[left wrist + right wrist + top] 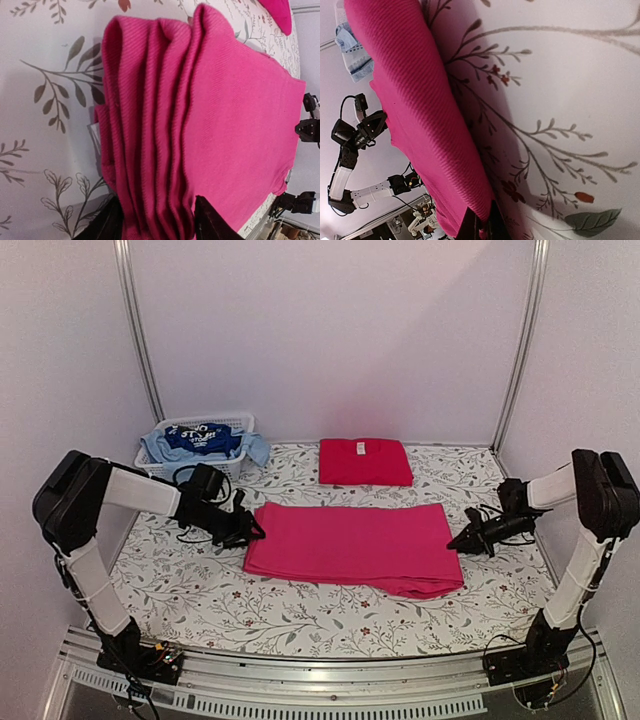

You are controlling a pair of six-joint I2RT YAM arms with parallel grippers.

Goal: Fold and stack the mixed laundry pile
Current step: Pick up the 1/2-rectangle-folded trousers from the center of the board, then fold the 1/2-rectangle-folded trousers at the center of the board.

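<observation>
So far one red garment [365, 461] lies folded at the back; blue pieces [205, 440] sit in the basket [228, 469]. On the desk [200, 590] lies the half-folded pink garment [350, 545]: my right tool [482, 227] is pinched shut on one edge, while my left tool [157, 225] straddles the other, grip unclear.

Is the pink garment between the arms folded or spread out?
Folded: the pink garment shows several stacked layers at its edge in the left wrist view.
</observation>
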